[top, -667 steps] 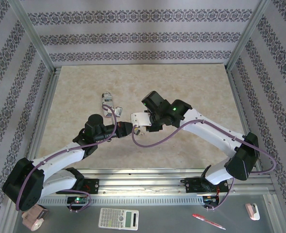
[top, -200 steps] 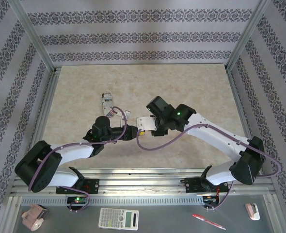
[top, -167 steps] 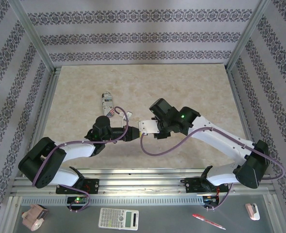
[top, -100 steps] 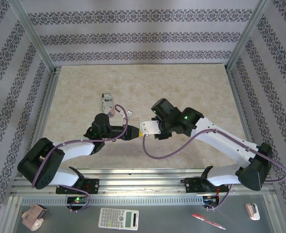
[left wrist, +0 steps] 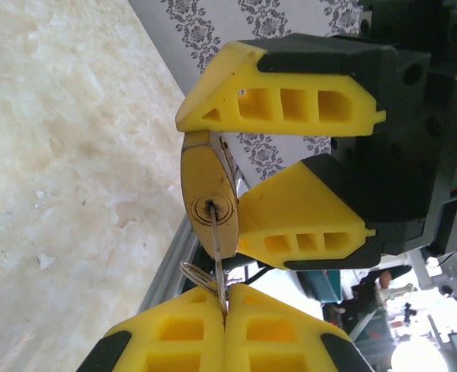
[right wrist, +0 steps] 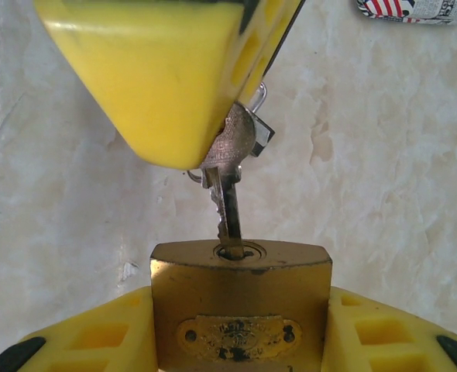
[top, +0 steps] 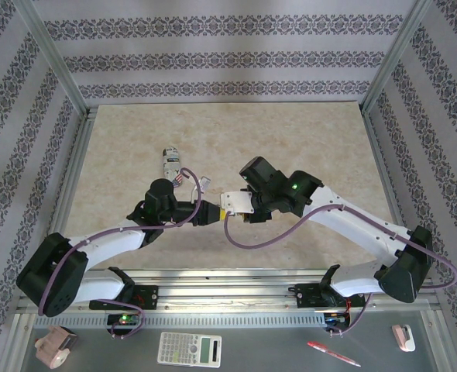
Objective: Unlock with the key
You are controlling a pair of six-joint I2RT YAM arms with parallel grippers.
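Seating thin pale-metal key (right wrist: 227,194) in keyway (right wrist: 238,250) of brass padlock (right wrist: 241,298): blade tip entered, most of blade outside. Grip: left tool (left wrist: 225,308) fully closed, pinching key head; right tool (right wrist: 241,333) partly open, 2 fingers clamped on padlock flanks, lock over marbled desk (right wrist: 399,155). Blade looks slightly canted, so square it to keyway first. Push straight to full depth before any twist. Turn gently: thin key may bend or slip in pinch.
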